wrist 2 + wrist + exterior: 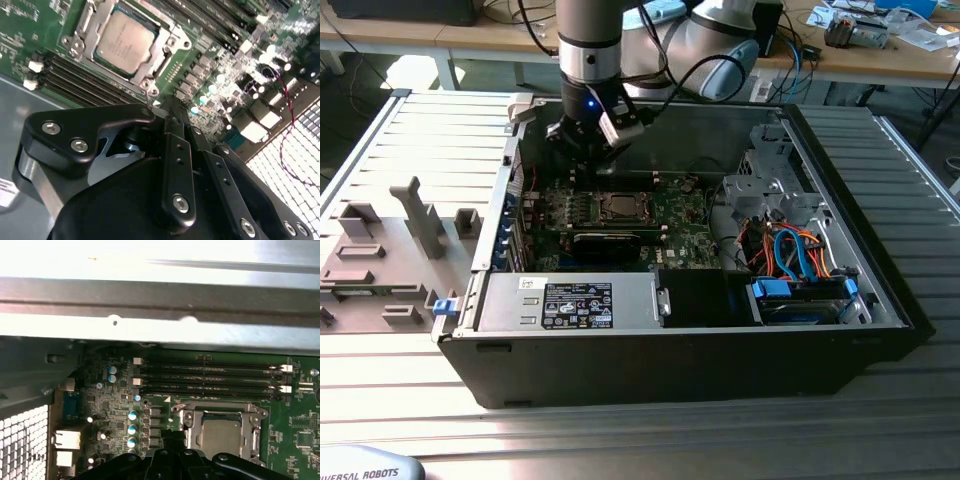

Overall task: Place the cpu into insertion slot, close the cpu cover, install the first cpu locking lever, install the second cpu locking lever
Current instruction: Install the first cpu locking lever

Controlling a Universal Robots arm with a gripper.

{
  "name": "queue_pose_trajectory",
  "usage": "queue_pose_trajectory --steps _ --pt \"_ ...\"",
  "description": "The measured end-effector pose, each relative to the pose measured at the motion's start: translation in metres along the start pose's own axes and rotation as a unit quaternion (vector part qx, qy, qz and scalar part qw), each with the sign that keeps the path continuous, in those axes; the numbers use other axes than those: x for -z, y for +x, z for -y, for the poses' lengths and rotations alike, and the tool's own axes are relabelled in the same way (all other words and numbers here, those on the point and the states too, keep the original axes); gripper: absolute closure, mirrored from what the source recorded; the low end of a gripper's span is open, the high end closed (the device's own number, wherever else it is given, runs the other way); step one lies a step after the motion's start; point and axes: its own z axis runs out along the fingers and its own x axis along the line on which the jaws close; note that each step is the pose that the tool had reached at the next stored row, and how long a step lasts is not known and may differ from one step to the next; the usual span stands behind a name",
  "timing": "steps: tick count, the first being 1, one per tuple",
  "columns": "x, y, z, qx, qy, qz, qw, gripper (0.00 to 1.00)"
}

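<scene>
Inside the open computer case (840, 200), the cpu (125, 42) sits seated in its socket on the motherboard (660, 215), framed by the cpu cover (165, 42), which lies flat around it. Above and just beside the socket, the tool (172, 117) hangs with its fingers pressed together, empty, not touching the cpu.

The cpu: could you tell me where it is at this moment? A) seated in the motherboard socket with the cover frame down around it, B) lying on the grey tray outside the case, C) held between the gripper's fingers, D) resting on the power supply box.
A: in the second wrist view the cpu lies flat in the socket, framed by the cpu cover, with the gripper beside it.
</scene>
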Motion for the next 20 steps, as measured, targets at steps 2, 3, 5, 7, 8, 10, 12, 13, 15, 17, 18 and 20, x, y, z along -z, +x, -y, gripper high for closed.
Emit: queue_pose_trajectory --steps 2,3,5,7,8,10,12,13,15,17,18,20 --pt "-0.0001 0.0066 -0.0069 0.000 0.0000 0.0000 1.0000 0.89" --pt "-0.0002 0.0083 -0.0098 0.000 -0.0001 0.0000 1.0000 0.89" --pt "-0.0002 0.0100 -0.0130 0.000 -0.0001 0.0000 1.0000 0.89" --pt "-0.0002 0.0109 -0.0163 0.001 0.0000 0.0000 1.0000 0.89" --pt "-0.0003 0.0114 -0.0177 0.001 0.0000 0.0000 1.0000 0.89" --pt "-0.0003 0.0128 -0.0203 0.003 -0.0001 0.0000 1.0000 0.89" --pt "-0.0003 0.0131 -0.0219 0.004 -0.0001 0.0000 1.0000 0.89" --pt "-0.0002 0.0131 -0.0225 0.005 -0.0001 0.0000 1.0000 0.89" --pt "0.0026 0.0131 -0.0229 0.005 -0.0001 0.0001 1.0000 0.89" --pt "0.0078 0.0132 -0.0232 0.005 -0.0001 0.0000 1.0000 0.89" --pt "0.0098 0.0132 -0.0236 0.006 -0.0001 0.0001 1.0000 0.89" --pt "0.0100 0.0127 -0.0240 0.007 0.0000 0.0001 1.0000 0.89"
